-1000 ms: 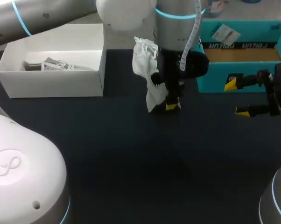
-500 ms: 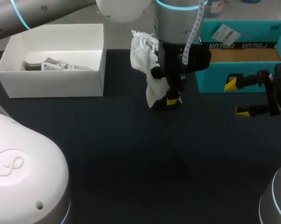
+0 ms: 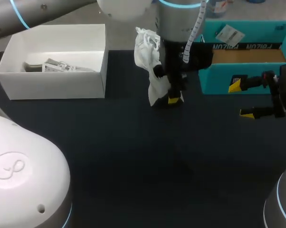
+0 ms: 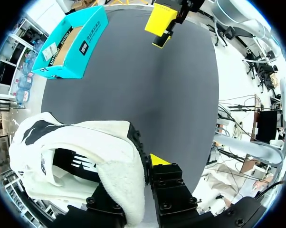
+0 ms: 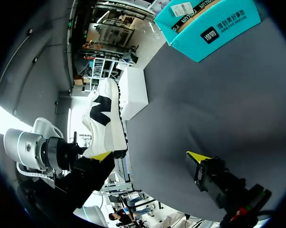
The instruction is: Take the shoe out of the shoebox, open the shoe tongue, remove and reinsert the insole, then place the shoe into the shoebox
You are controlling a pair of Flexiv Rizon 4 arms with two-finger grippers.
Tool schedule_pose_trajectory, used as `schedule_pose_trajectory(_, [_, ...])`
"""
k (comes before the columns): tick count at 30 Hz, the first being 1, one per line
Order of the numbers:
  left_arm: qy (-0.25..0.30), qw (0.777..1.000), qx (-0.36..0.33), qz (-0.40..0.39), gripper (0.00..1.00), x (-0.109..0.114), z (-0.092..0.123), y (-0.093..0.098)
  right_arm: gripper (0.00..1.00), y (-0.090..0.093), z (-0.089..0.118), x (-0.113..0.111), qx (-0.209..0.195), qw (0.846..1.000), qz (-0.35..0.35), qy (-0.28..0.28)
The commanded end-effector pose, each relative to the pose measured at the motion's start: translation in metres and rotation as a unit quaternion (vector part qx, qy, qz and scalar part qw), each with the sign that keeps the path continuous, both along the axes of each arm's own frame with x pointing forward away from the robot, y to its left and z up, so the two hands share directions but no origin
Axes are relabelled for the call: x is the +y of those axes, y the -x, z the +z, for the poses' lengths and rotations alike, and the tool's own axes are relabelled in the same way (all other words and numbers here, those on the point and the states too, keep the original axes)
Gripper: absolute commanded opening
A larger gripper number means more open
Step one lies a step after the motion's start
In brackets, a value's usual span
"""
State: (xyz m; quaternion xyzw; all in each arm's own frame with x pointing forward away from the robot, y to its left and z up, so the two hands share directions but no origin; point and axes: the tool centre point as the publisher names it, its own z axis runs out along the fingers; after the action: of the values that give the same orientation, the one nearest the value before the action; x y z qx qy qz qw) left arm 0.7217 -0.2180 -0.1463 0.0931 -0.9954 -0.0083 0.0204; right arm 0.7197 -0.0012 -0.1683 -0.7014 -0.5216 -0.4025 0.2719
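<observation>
A white shoe (image 3: 148,61) with black markings hangs upright over the dark table, between the two boxes. My left gripper (image 3: 167,99), reaching past the middle, is shut on its lower end. In the left wrist view the shoe (image 4: 81,156) fills the space by the fingers; one yellow fingertip (image 4: 159,160) shows and the other is hidden behind the shoe's wall. The teal shoebox (image 3: 247,71) stands open at the back right, also visible as the teal shoebox (image 4: 71,40). My right gripper (image 3: 250,99) stands open in front of that box, holding nothing. From the right wrist the shoe (image 5: 107,121) is visible side-on.
A white box (image 3: 52,83) with crumpled paper inside sits at the back left. A white label card (image 3: 229,34) lies in the teal shoebox. Dark table surface (image 3: 147,161) stretches across the front.
My left gripper and the shoe have shifted a little toward the back of the table, and the shoe turned slightly. My right gripper has not moved.
</observation>
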Motion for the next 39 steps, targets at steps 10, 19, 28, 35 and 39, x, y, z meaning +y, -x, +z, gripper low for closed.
schedule_pose_trajectory(10, [-0.005,0.999,0.022,-0.025,0.00,0.071,-0.003,-0.076,1.00,0.001,0.000,0.001,0.001,1.000,-0.001,0.001])
schedule_pose_trajectory(19, [0.000,0.998,0.037,-0.043,0.00,0.133,-0.010,-0.130,1.00,0.001,0.000,0.001,0.001,1.000,-0.001,0.001])
schedule_pose_trajectory(28, [-0.010,0.999,0.029,-0.034,0.00,0.182,-0.016,-0.172,1.00,0.001,0.000,0.001,0.001,1.000,-0.001,0.001])
schedule_pose_trajectory(35, [0.002,0.999,0.036,-0.013,0.00,0.218,-0.016,-0.202,1.00,0.001,0.000,0.001,0.001,1.000,-0.001,0.001])
schedule_pose_trajectory(39, [0.009,0.999,0.041,-0.007,0.00,0.243,-0.014,-0.220,1.00,0.001,0.000,0.001,0.001,1.000,-0.001,0.001])
